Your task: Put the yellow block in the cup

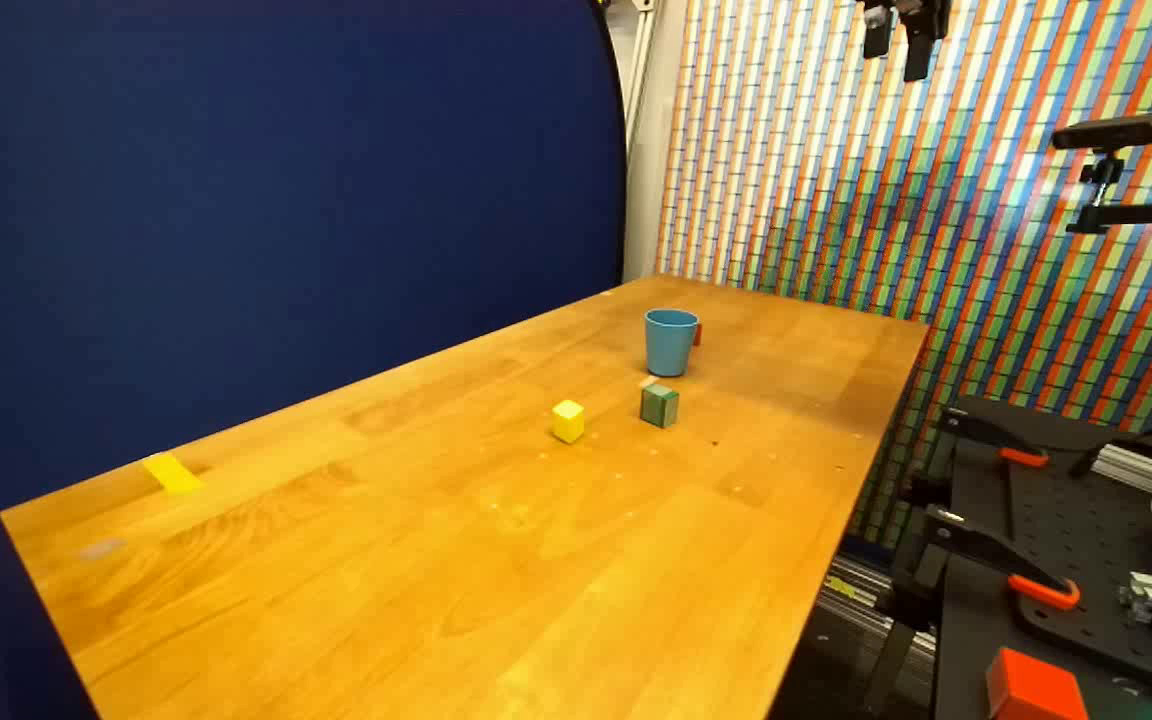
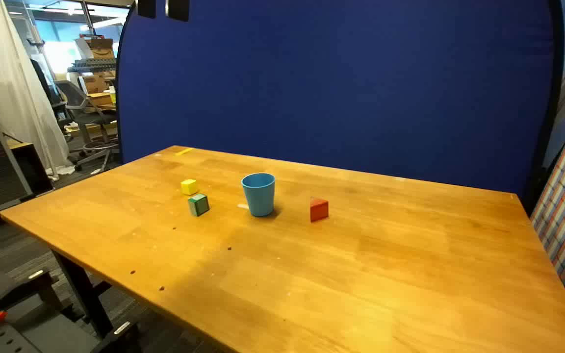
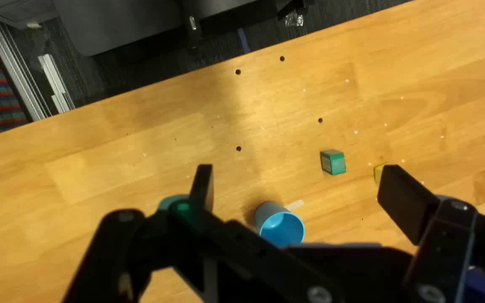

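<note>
The small yellow block (image 1: 568,422) rests on the wooden table, and it also shows in an exterior view (image 2: 189,187). In the wrist view the yellow block (image 3: 378,173) is mostly hidden behind a finger. The blue cup (image 1: 671,348) stands upright on the table, also seen in an exterior view (image 2: 259,198). In the wrist view the cup (image 3: 282,229) shows its open mouth; its lower edge is covered by the gripper. My gripper (image 3: 297,167) is wide open with nothing between its fingers. Its fingertips (image 1: 897,62) hang high above the table at the top edge of both exterior views (image 2: 162,12).
A green cube (image 2: 198,205) sits near the yellow block, between it and the cup. A red block (image 2: 319,210) lies on the cup's other side. A flat yellow piece (image 1: 173,473) lies at the table's edge. A black clamp-mounted bench (image 1: 1036,500) adjoins the table (image 1: 436,600).
</note>
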### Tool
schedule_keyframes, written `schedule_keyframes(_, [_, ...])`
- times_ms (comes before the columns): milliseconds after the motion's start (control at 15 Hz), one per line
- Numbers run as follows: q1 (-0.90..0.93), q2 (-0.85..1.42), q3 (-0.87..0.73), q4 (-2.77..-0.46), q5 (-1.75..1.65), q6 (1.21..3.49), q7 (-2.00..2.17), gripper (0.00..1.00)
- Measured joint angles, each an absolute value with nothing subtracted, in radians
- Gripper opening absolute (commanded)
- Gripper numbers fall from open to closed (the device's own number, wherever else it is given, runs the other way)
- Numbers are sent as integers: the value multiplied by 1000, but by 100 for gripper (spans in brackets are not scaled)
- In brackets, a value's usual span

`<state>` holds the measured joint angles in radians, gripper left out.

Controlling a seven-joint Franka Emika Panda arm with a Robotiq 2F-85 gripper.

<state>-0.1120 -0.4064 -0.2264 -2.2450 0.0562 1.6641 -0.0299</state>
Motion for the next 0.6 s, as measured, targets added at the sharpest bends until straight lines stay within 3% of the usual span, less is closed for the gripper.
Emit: schedule_keyframes(600, [-110,-391,-177,-2238,55,1689,-3,100])
